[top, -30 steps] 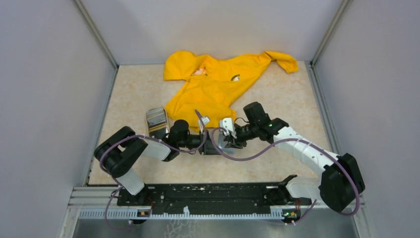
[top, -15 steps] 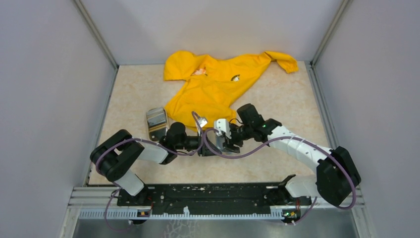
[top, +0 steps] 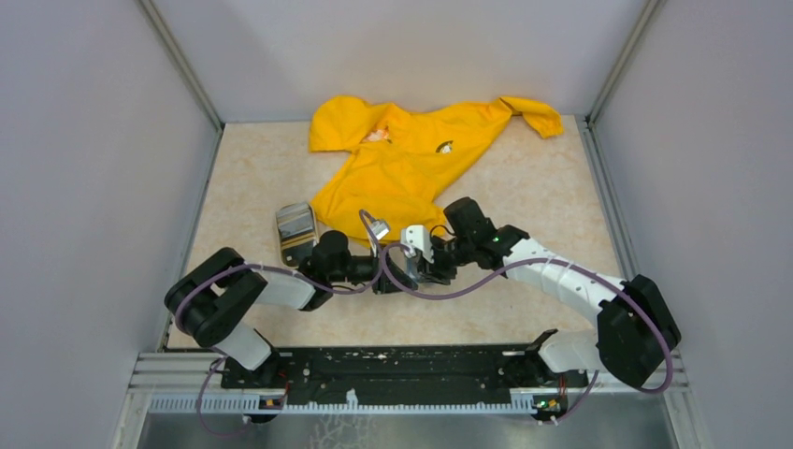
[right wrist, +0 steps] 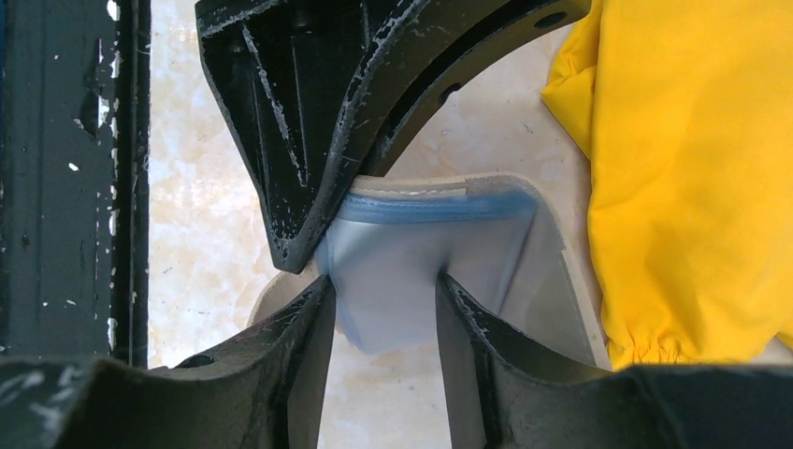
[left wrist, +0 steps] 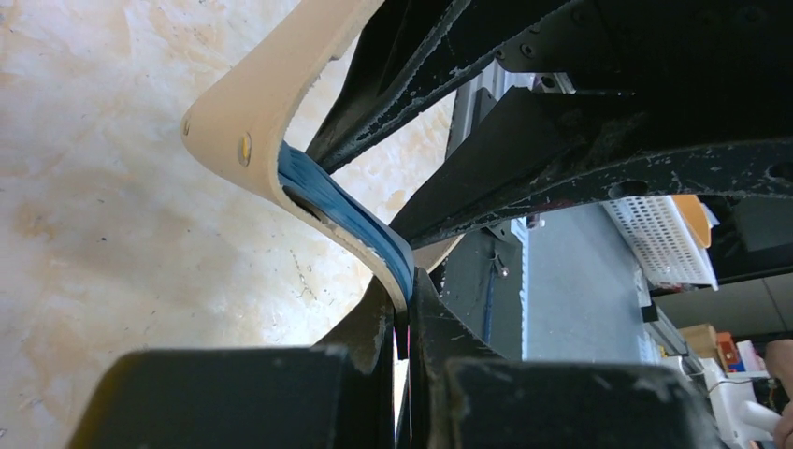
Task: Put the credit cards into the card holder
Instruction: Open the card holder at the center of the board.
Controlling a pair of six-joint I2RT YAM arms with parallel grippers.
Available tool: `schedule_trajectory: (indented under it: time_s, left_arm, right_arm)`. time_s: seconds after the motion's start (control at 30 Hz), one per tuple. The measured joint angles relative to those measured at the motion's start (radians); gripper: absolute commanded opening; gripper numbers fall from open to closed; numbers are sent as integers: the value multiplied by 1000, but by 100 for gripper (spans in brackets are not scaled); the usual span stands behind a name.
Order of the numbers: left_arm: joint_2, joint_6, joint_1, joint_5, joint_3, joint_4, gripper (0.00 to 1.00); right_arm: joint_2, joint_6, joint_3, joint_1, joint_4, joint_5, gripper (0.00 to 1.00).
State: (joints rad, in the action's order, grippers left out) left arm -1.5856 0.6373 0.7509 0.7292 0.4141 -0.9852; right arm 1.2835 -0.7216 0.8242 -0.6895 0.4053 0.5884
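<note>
tan card holder [left wrist: 234, 103] is held off the table [top: 252, 168] at mid-front, between the two grippers. left gripper [left wrist: 404, 313] is clenched on the holder's lower edge, fingers pressed together over the blue lining. right gripper [right wrist: 384, 281] has its jaws parted, one finger either side of a pale blue sheet [right wrist: 388, 253] inside the opened holder. no pinch on that sheet is evident, and i cannot tell whether it is a card or a clear pocket. credit cards [top: 296, 234], a striped stack, lie on the table just beside the left wrist, apart from the holder and near the edge of a yellow hooded jacket [top: 411, 159]. judgement on handling: the holder is soft and light, and its flap bows under the one grip. it wants a hold near the fold while the other claw spreads the pocket mouth. the cards look thin, stiff and slick, so they are best taken by a short edge, one at a time. only the left wrist view shows the snap dot [left wrist: 245, 148], the bent flap and the clamp itself. only the right wrist view shows the pocket mouth and the sheet. only the top view shows the stack, and there the wrists nearly hide the holder.
</note>
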Motion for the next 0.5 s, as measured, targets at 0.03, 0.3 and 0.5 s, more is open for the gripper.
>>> schedule_trajectory:
  time_s: [0.03,0.3,0.5]
  left_arm:
    - [4,-7,0,-1,0,6,0]
    - [25,-52,0,-7,0,60,0]
    - [26,-60,0,-7,0,79,0]
  right_arm:
    - [0,1,0,-1,0,0,42]
    - [-1,0,0,-2,5,-5,47]
    - [-1,0,0,0,7,-10,53]
